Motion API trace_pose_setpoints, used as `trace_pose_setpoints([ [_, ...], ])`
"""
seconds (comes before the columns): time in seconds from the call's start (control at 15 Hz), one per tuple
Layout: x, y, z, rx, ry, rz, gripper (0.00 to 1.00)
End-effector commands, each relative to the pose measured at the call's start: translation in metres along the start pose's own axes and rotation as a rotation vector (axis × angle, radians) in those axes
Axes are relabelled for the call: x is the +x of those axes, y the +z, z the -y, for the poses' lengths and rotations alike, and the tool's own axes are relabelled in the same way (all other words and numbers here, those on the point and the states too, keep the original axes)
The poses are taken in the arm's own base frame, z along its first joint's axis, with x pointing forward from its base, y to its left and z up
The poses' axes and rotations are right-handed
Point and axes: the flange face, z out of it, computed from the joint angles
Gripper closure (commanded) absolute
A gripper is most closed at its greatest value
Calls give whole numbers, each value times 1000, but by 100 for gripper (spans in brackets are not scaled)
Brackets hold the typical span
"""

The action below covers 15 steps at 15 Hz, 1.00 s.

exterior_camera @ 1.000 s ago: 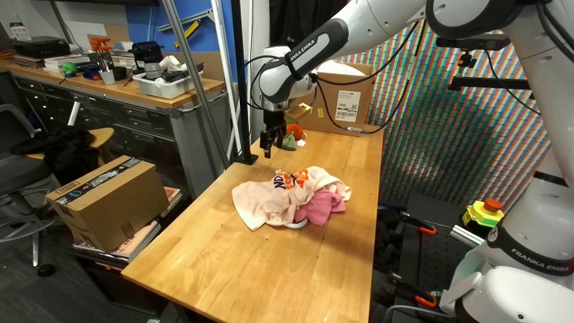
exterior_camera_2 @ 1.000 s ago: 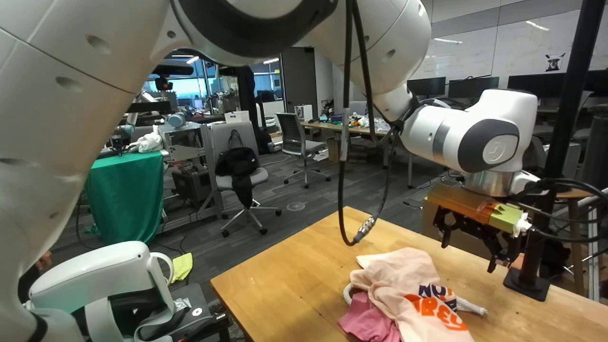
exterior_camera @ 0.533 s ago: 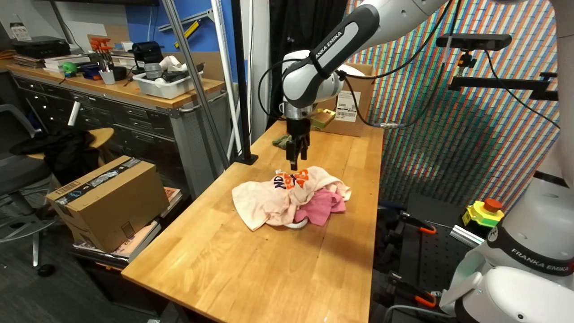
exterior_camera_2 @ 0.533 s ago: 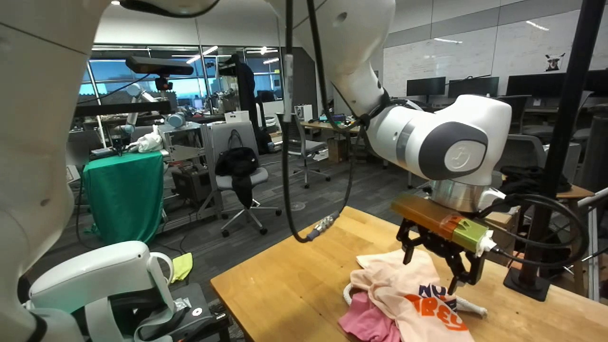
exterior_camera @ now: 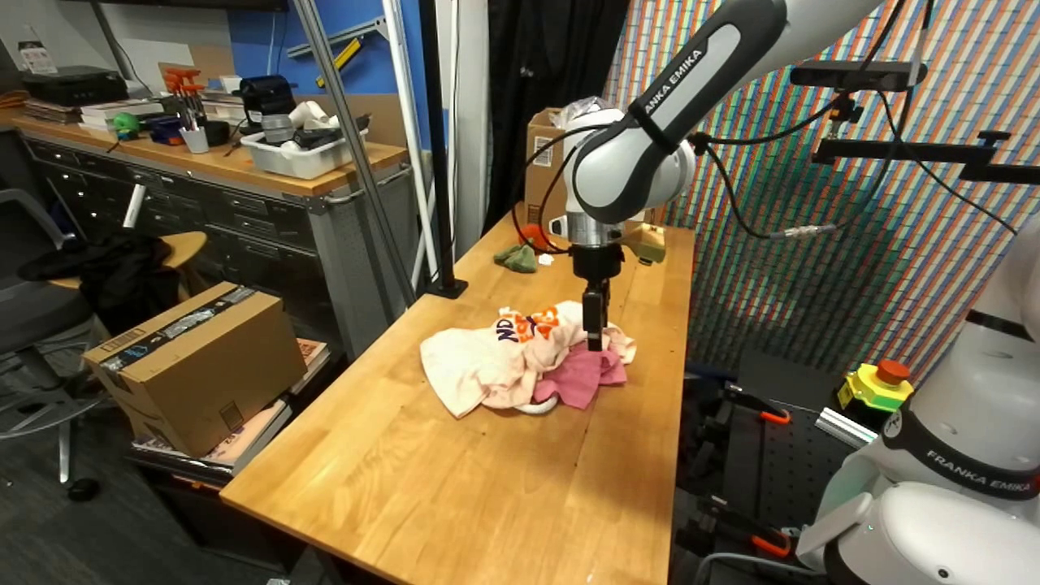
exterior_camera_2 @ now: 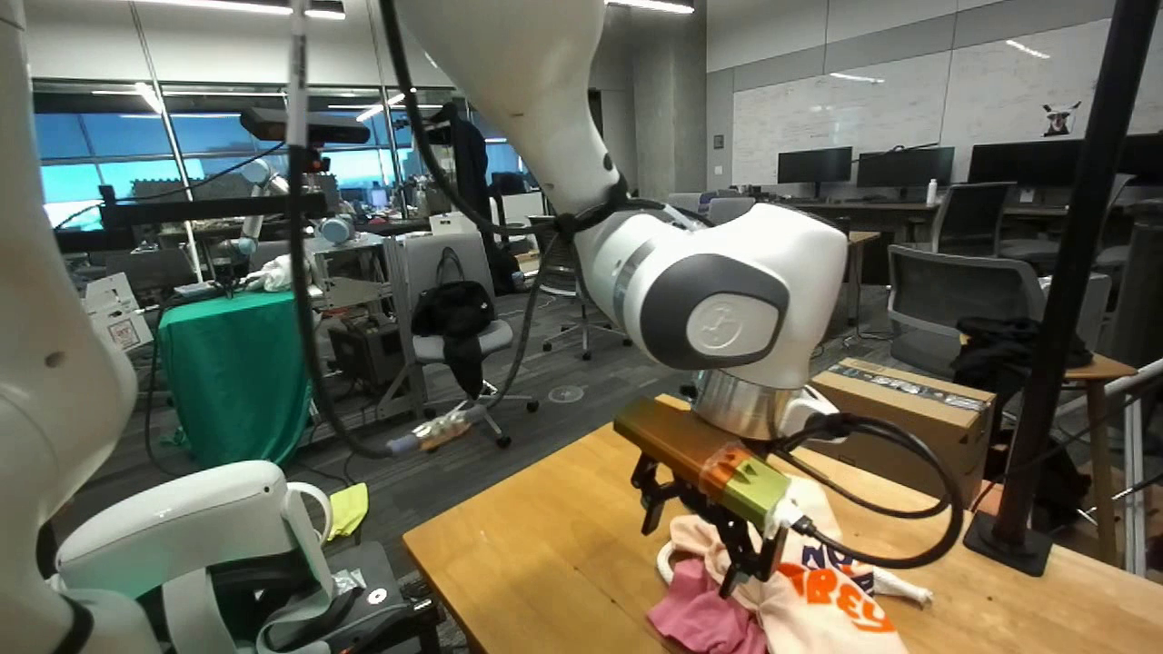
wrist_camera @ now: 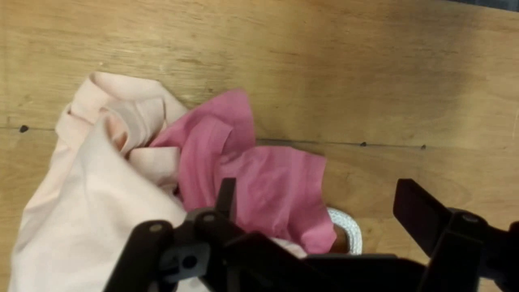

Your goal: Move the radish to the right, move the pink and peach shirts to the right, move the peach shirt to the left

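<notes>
Both arm [exterior_camera: 682, 106] and pincer [wrist_camera: 317, 194] have swung right and nearer in an exterior view over the last second; the pincer now hangs above the right part of the shirts, which lie as they did. It is released: its fingers [wrist_camera: 227, 196] are spread wide, the pink shirt [wrist_camera: 263, 182] showing below and between them in the wrist view. Whether they touch cloth, I cannot tell. On the table [exterior_camera: 455, 487], in that exterior view, the rumpled peach shirt [exterior_camera: 475, 357] lies left of the pink one, touching it. A white cord [exterior_camera: 538, 407] curves out at their near edge. The radish [exterior_camera: 532, 237] sits well apart from them, at the table's far end, near a box [exterior_camera: 538, 177].
</notes>
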Motion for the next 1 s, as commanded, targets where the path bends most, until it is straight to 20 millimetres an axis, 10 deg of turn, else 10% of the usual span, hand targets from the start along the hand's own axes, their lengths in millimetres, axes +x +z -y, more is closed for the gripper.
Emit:
trace_pose_setpoints([
  [0.0, -22, 3, 28, -42, -36, -94, 0],
  [0.93, 16, 16, 23, -249, 58, -294, 0],
])
